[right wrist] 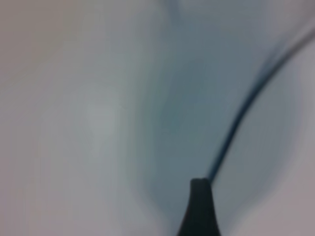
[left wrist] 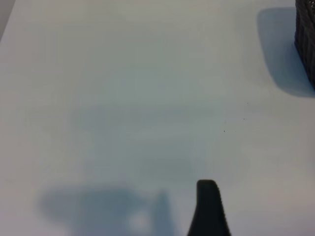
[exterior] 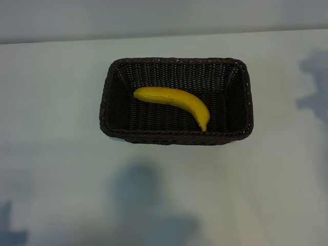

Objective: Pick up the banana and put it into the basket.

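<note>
On pale table (exterior: pixel 61 102), basket (exterior: pixel 110 97) holds banana (exterior: pixel 174 100); left tool (left wrist: pixel 208 206) and right tool (right wrist: pixel 199 206) gape empty.

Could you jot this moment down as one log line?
banana: lying inside basket | left gripper: open, empty | right gripper: open, empty

Bright-yellow curved banana (exterior: pixel 174 100) lying flat inside the basket (exterior: pixel 177 136), stem tip toward the near right corner, dark-brown rectangular wicker basket upright on table
</note>
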